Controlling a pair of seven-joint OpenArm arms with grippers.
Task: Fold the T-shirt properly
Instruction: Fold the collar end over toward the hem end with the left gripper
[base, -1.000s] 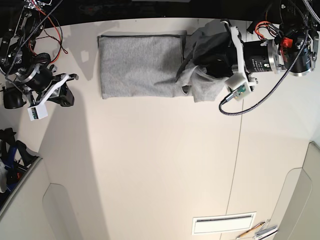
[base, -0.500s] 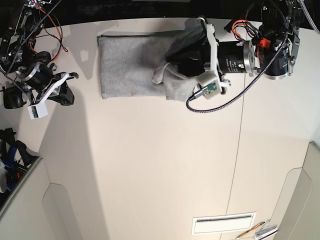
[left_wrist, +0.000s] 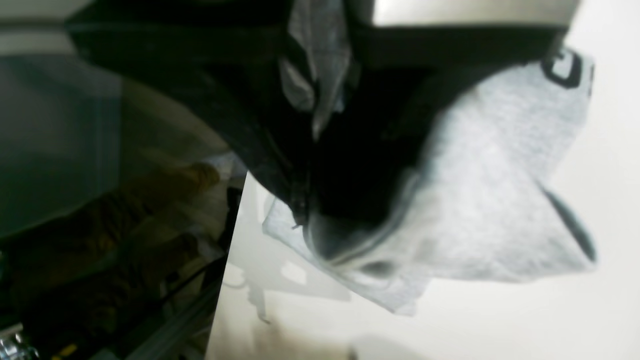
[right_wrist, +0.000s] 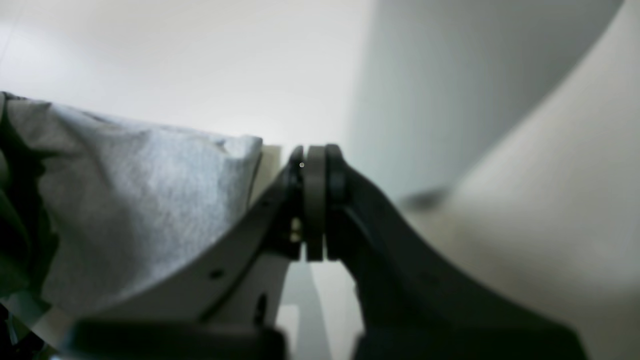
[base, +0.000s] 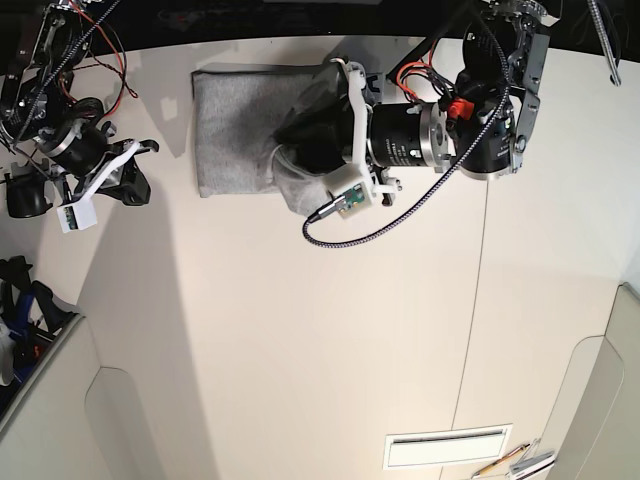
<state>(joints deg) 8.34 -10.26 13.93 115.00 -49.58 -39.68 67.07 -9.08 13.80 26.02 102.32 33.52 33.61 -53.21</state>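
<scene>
Cream-white worktop (base: 330, 340) fills the base view, with a dark strip along its far edge. The T-shirt (base: 235, 130) lies folded near that far edge, grey and plain side up. The left end effector (base: 305, 150) is over the shirt's right part, clamped on a bunch of grey cloth lifted off the flat part; a braided cable (base: 400, 205) loops from its camera housing. The right end effector (base: 130, 185) sits well apart at the worktop's left edge, off the shirt.

From the left wrist view, grey cloth of the T-shirt (left_wrist: 480, 200) hangs in loose folds below the left end effector (left_wrist: 320, 115), with a strip pinched between the dark fingers (left_wrist: 280, 145). A bit of black lettering shows at the cloth's upper right. The picture is blurred.

From the right wrist view, the right end effector (right_wrist: 315, 200) has its pads pressed together, holding nothing. A folded corner of the T-shirt (right_wrist: 140, 200) shows to its left, on the worktop (right_wrist: 200, 60).
</scene>
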